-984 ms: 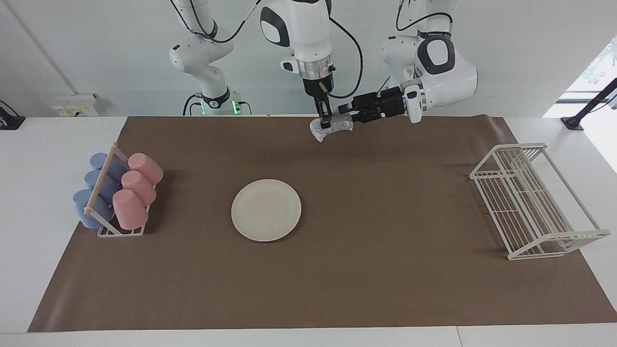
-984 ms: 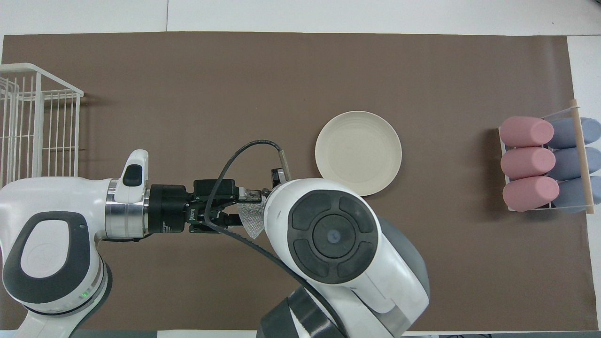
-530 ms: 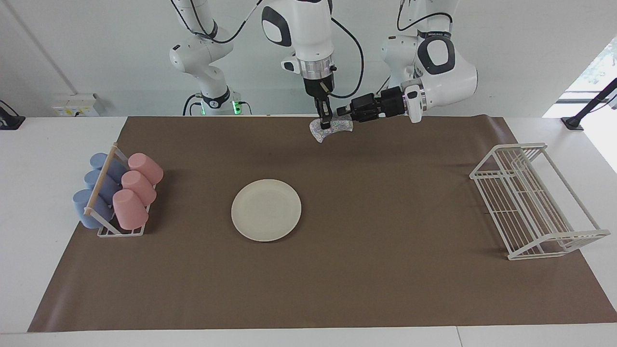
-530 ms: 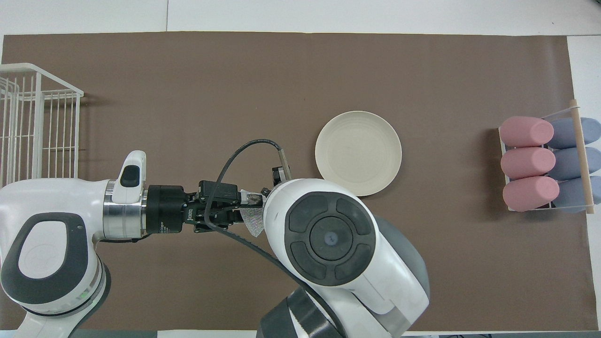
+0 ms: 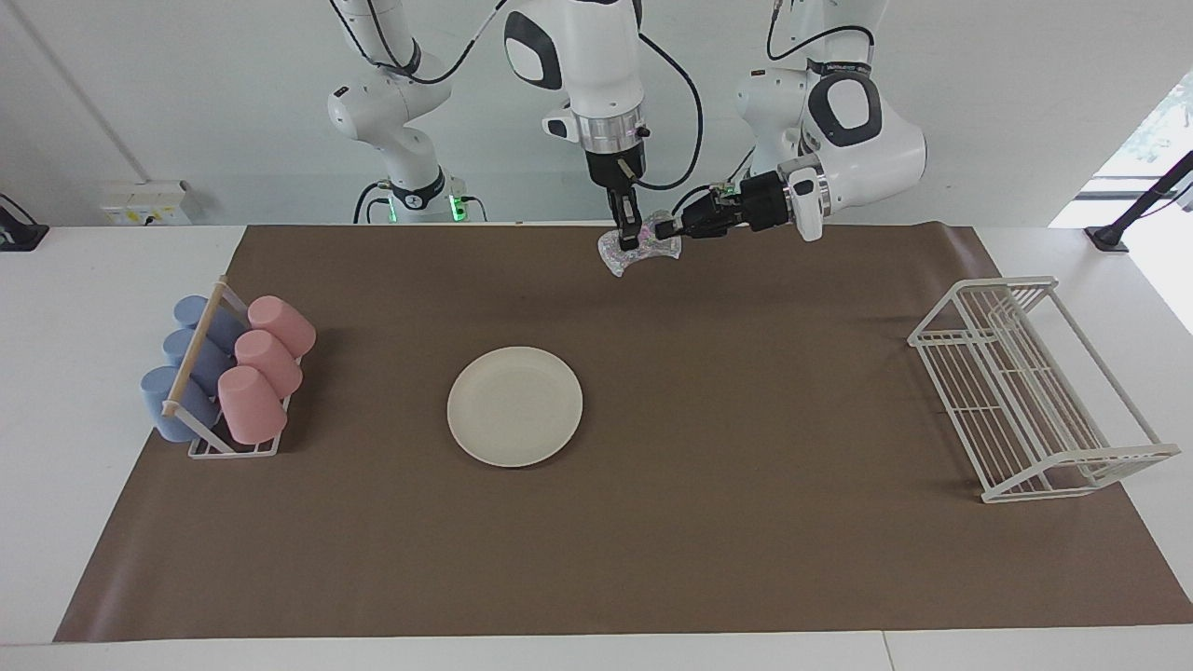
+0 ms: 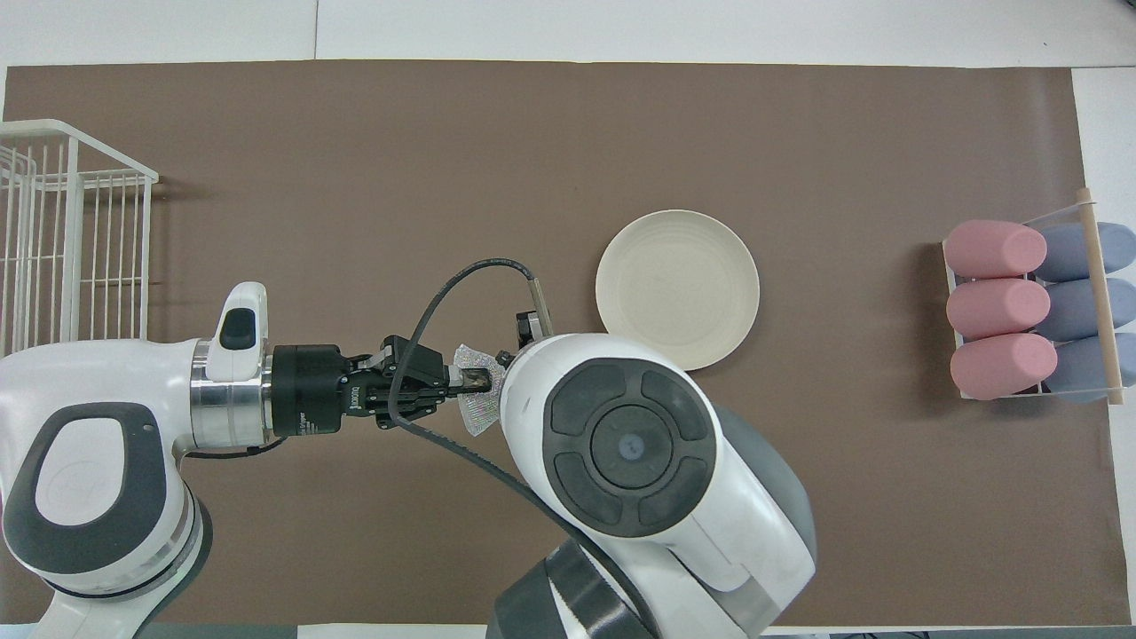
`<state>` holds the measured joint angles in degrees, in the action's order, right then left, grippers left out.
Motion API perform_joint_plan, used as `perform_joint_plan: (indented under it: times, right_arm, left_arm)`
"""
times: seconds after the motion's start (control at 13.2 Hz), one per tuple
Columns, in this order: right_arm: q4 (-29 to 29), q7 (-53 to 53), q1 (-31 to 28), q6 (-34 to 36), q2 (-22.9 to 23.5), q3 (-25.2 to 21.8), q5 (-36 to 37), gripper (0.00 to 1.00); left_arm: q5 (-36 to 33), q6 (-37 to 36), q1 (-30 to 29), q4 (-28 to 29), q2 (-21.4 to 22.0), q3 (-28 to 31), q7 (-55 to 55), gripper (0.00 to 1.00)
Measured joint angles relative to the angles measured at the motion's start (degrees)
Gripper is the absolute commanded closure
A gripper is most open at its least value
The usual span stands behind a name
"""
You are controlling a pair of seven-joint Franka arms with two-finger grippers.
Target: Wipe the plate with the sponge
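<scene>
Both arms met in the air over the robots' edge of the brown mat (image 5: 652,522). The right gripper (image 5: 630,239) hung straight down with its fingertips pinched on the middle of the sponge (image 5: 637,245), and the left gripper (image 5: 678,226) came in level from the side, clamped on the sponge's edge. With both closed on it at once, it looked to me like a handover, the sponge passing to the arm that would do the wiping, though I couldn't say which way.

The plate (image 5: 514,405) lay flat and bare on the mat, well apart from the sponge, farther from the robots and a little toward the right arm's end. Beside it at that end stood the cup rack (image 5: 226,377); the white wire rack (image 5: 1030,391) sat at the left arm's end.
</scene>
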<state>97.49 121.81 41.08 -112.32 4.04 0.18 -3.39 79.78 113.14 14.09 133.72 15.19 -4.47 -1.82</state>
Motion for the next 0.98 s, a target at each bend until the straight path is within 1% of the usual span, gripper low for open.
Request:
perform_joint_plan:
  times: [0.08, 0.38, 0.53, 0.68, 0.83, 0.98]
  right_arm:
    - [-0.1, 0.0, 0.0, 0.0, 0.0, 0.0, 0.0, 0.01]
    - [-0.1, -2.1, -0.4, 0.0, -0.1, -0.4, 0.0, 0.0]
    - [-0.1, -7.4, -1.6, 0.8, -0.6, -0.6, 0.1, 0.0]
    - [-0.1, -16.1, -4.2, 3.7, -1.7, -0.7, 0.1, 0.0]
    - [-0.1, -27.3, -7.9, 7.0, -3.2, -0.8, 0.1, 0.0]
    - [-0.2, -41.0, -12.5, 11.1, -4.8, -0.9, 0.1, 0.0]
  left_arm:
    - [0.1, 0.0, 0.0, 0.0, 0.0, 0.0, 0.0, 1.0]
    - [0.2, 0.0, -0.1, 0.0, 0.0, 0.2, 0.0, 1.0]
    - [0.2, 0.3, -0.1, -0.1, 0.0, 0.5, 0.0, 1.0]
    - [-0.8, 0.9, -0.2, -1.0, -0.2, 0.8, -0.6, 1.0]
    - [-7.8, 1.1, -0.5, -3.8, -1.2, 1.0, -4.4, 1.0]
    - [-13.9, 0.7, -2.3, -6.9, -2.8, 1.0, -7.2, 1.0]
